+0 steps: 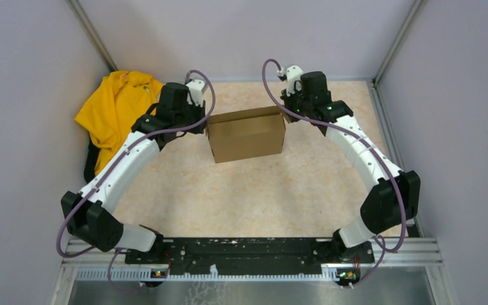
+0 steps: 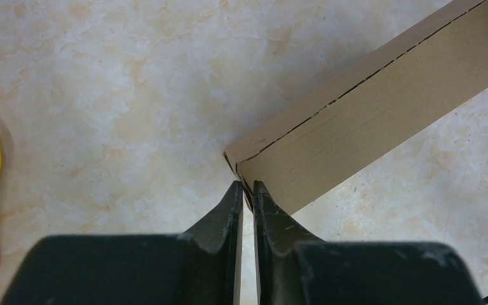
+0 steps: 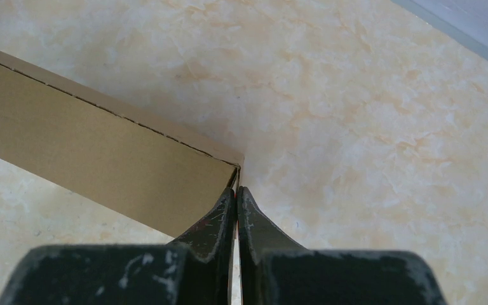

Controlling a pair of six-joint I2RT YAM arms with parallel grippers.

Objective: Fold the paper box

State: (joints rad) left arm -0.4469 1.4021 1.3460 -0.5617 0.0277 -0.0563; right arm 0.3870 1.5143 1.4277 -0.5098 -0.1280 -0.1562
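Left jaws pinch the box (image 1: 246,135) edge at its nine o'clock corner, right jaws pressed together against the three o'clock corner, cloth (image 1: 115,105) lying at ten o'clock.

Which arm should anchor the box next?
Left, likely: the left gripper pinches a corner of the paper box between its tips; the right gripper is shut, seemingly touching its corner.

Left arm (image 1: 127,159) and right arm (image 1: 362,149) — white shells, black joints, looping purple cables (image 1: 213,95). Right gripper (image 3: 237,189) fingers (image 3: 213,222) black, scuffed white.
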